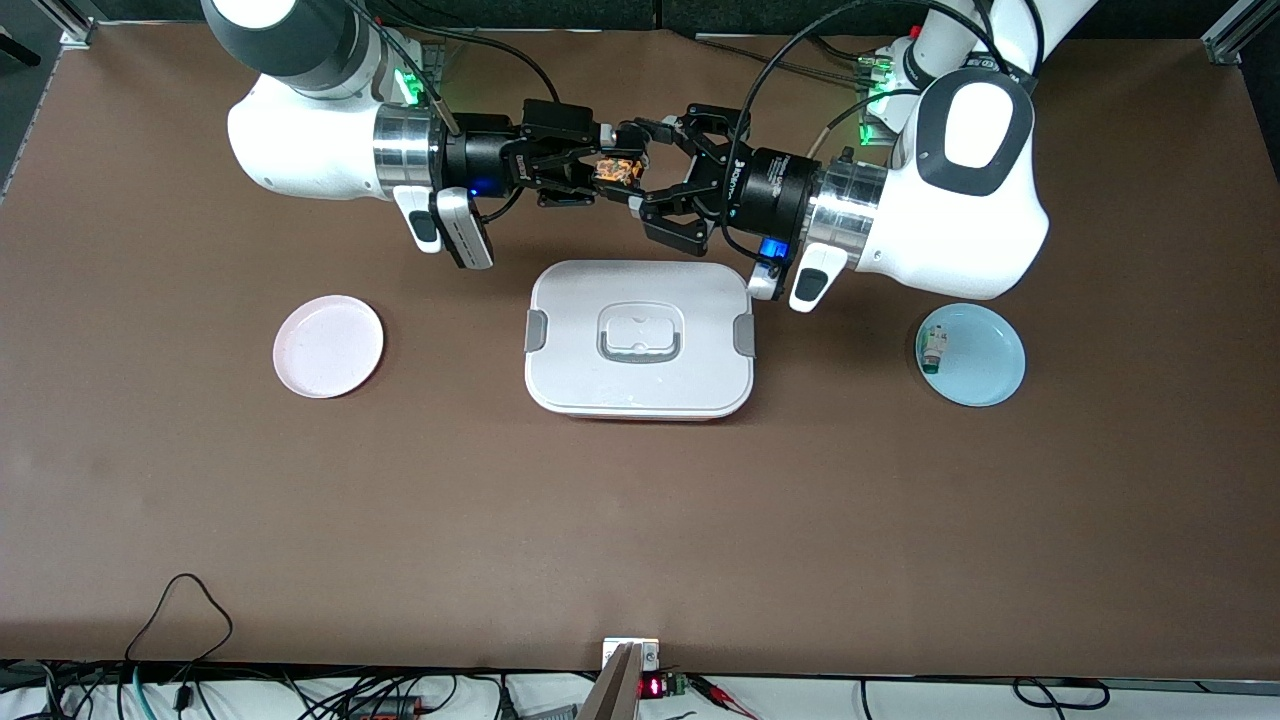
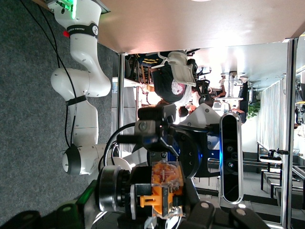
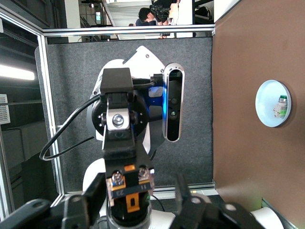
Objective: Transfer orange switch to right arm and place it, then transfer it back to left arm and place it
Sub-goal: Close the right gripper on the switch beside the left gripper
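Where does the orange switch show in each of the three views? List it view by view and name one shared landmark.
Front view: the orange switch hangs between the two grippers, above the table past the box.
Left wrist view: low in the picture.
Right wrist view: low in the picture.
Shared landmark: the switch's orange body.

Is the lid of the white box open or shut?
Shut. The box has its lid flat on top, with both grey side clips down against its ends and the handle lying in its recess.
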Tool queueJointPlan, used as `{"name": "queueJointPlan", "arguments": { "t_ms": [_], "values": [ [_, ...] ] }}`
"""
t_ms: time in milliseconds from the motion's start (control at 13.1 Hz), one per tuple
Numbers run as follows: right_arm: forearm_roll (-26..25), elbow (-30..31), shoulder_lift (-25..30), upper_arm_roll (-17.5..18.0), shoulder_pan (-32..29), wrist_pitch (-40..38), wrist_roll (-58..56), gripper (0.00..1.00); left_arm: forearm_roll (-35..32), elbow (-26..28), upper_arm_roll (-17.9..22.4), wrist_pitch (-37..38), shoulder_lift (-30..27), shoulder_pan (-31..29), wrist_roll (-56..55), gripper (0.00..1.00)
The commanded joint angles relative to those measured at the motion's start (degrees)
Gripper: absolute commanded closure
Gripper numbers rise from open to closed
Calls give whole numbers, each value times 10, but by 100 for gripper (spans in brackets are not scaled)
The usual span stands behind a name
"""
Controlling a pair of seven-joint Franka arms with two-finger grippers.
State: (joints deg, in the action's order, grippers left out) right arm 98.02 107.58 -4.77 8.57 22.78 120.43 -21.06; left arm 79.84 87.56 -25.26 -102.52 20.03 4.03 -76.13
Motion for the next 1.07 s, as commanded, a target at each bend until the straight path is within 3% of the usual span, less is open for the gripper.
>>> {"name": "queueJointPlan", "arguments": {
  "t_ms": [0, 228, 304, 837, 989],
  "values": [
    [13, 11, 14, 2, 1, 7, -5, 47, 14, -15, -1, -1, 8, 4, -9, 87],
    [14, 11, 17, 2, 0, 9, -3, 69, 14, -15, -1, -1, 8, 4, -9, 87],
    [14, 10, 20, 2, -1, 8, 7, 72, 14, -15, -1, -1, 8, 4, -9, 87],
    [14, 8, 20, 1, -4, 7, 15, 73, 14, -15, -1, 0, 8, 4, -9, 86],
    [15, 6, 20, 1, -4, 7, 10, 73, 15, -15, -1, 0, 9, 3, -11, 75]
  ]
}}
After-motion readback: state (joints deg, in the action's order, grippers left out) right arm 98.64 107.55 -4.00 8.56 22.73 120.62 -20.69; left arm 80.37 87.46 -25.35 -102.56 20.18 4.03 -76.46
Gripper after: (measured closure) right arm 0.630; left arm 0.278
